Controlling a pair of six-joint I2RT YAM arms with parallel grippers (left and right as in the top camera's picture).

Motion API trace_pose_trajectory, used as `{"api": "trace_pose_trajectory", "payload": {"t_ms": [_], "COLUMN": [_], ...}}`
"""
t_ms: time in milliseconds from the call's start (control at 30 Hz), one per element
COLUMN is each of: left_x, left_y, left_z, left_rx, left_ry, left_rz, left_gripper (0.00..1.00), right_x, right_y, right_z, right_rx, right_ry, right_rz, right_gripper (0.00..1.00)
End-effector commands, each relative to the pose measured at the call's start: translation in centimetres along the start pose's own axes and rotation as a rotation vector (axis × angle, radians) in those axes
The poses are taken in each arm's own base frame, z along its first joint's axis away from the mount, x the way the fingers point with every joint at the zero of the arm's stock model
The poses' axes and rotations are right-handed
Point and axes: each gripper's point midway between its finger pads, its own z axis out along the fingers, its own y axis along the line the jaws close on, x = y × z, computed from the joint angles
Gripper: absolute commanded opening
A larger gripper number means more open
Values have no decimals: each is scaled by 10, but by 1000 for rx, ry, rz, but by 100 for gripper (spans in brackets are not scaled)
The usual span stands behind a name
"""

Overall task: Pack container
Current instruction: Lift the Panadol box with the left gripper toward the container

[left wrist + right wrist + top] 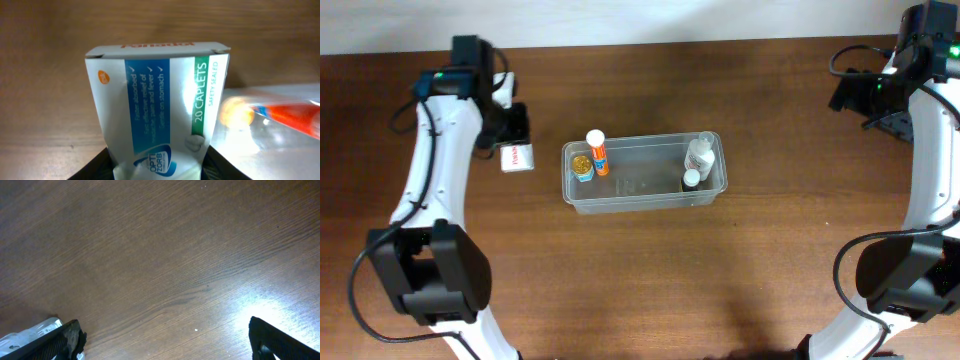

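Filling the left wrist view, a white caplet box (157, 100) with blue and green panels has its near end wedged between the dark fingers of the left gripper (157, 170), which is clamped on it. The far flap points away from the camera, probably so the box can go in end first. From overhead the box hangs just off the left end of the container (645, 205), near it but not yet over the rim. That clear plastic tub sits near the middle of the wooden table (620, 290), long side across. An orange tube with a white cap (598, 152) and a small jar with a gold lid (582, 167) sit at its left end. A white bottle and a small dark one with a white cap crowd the right end, which leaves the middle floor bare; that gap looks like the natural spot for the box. The right gripper (165, 327) has its fingers spread wide over bare wood with nothing between them. It is parked at the far right corner, well apart from the tub, likely to keep out of the left arm's way.
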Motion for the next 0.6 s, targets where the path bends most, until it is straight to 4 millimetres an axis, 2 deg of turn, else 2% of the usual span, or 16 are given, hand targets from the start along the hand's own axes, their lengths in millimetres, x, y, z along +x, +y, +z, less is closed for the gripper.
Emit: {"api": "trace_pose_trajectory", "payload": {"t_ms": [0,200,300,467,567], "left_x": [-13,-11,-4,19,38], "left_y": [-28,-88,-115,-159,-176], "left_z": [-19,-47,-54,-55,-56], "left_rx": [-7,20,6,11,25], "left_ry": [-46,-76,-82,-59,-20], "left_rz": [169,459,584,791,906], "left_gripper": [46,46,46,46,46], "right_x": [-6,-6,-6,-6,-6], "right_y": [-3,-3,-3,-3,-2], "right_z": [-17,-17,-17,-17,-17], "right_rx": [-2,-2,-2,-2,-2], "right_ry": [-48,-48,-48,-48,-48], "right_rz": [13,13,13,13,13], "right_gripper": [98,98,98,99,98]}}
